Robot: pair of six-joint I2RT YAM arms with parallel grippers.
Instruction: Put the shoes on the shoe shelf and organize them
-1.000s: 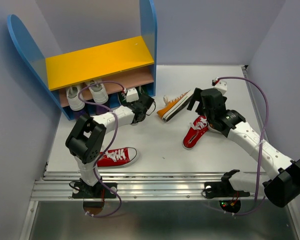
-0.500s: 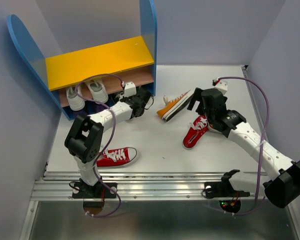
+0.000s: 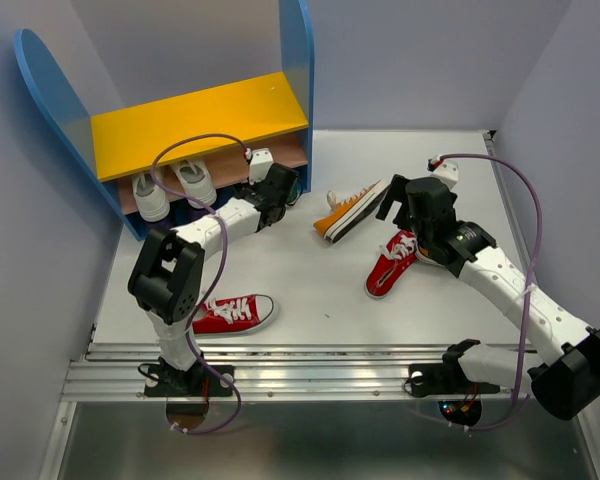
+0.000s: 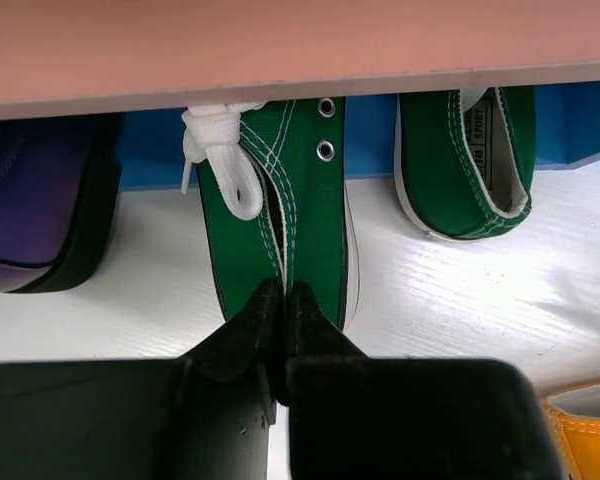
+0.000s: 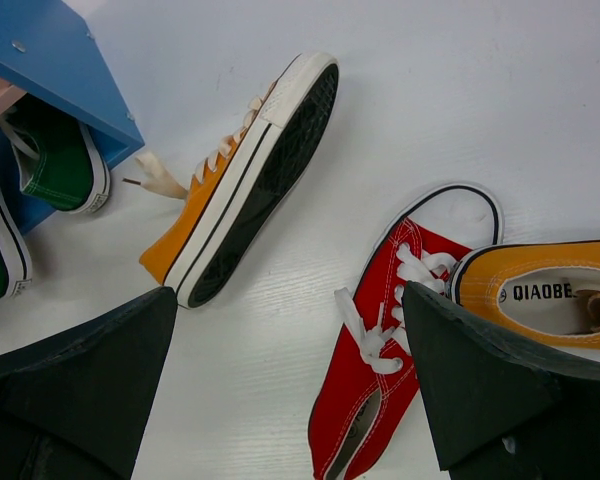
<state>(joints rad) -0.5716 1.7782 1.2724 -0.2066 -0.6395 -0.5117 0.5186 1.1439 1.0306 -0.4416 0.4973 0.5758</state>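
— One arm of yours has moved since a second ago. Your left gripper (image 3: 280, 185) has travelled from farther out on the surface (image 3: 310, 290) up to the mouth of the shoe shelf (image 3: 50, 90), taking the green shoe (image 4: 280, 220) in under the brownish-pink lower board (image 4: 280, 50). Your right arm sits as it did.

— Is the green one held?

— Yes. In the left wrist view the gripper is pinched narrow on the shoe's heel. The toe points inward and the sole is off the surface beneath the board. The second green shoe (image 4: 465, 165) stands just beside it on the right, not touching. Your right gripper (image 5: 288, 300) is spread wide and holds nothing. It hangs above the orange shoe (image 5: 245, 185), which lies on its side, and a red shoe (image 5: 390, 380).

— What can't you make out?

— From above, the yellow top board (image 3: 200, 125) and your own arm hide most of the green pair. A dark purple shape (image 4: 40, 220) left of the held shoe is cut off, and I cannot tell what it is. The white-soled shoes (image 3: 150, 195) on the lower board show only their ends. A second orange shoe (image 5: 550, 295) sits against the red one's side and runs off the right wrist view.

— And the room?

— A white surface, pale lilac walls (image 3: 430, 60) around it and a metal rail (image 3: 310, 365) at the near edge. Another red shoe (image 3: 235, 313) lies by your left arm's base.
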